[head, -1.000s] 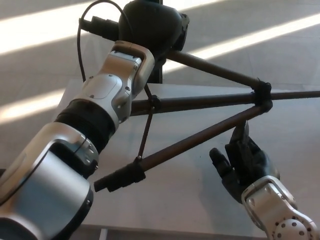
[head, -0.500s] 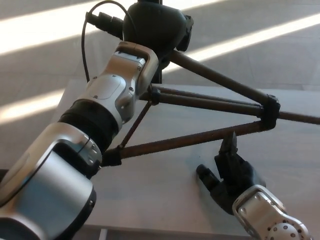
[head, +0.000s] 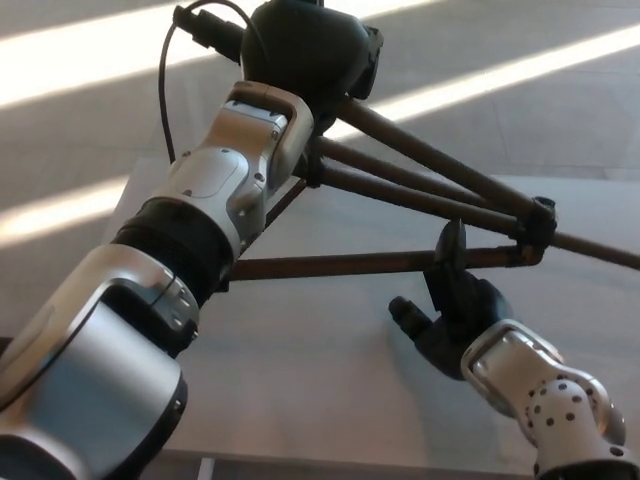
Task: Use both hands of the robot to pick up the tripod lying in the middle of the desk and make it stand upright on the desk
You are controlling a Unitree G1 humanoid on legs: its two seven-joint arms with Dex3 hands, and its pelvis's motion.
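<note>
A dark tripod [head: 420,190] is held up off the grey desk [head: 330,370], its brown legs fanning out to the right and meeting a black collar [head: 537,225]. My left hand [head: 305,50] is at the top centre, closed over the tripod's head end; its fingers are mostly hidden behind the black palm. My right hand [head: 450,310] is open at the lower right, one finger raised and touching the lowest leg [head: 370,264] from below. That leg runs nearly level from my left forearm to the collar.
My left forearm [head: 200,220] fills the left side and hides the leg's near end. A black cable [head: 170,70] loops off the left wrist. Sunlit stripes cross the floor beyond the desk's far edge.
The lowest leg has swung up from a steep slant to nearly level. The collar end shifted right and slightly down. My right hand moved left and up, staying under that leg.
</note>
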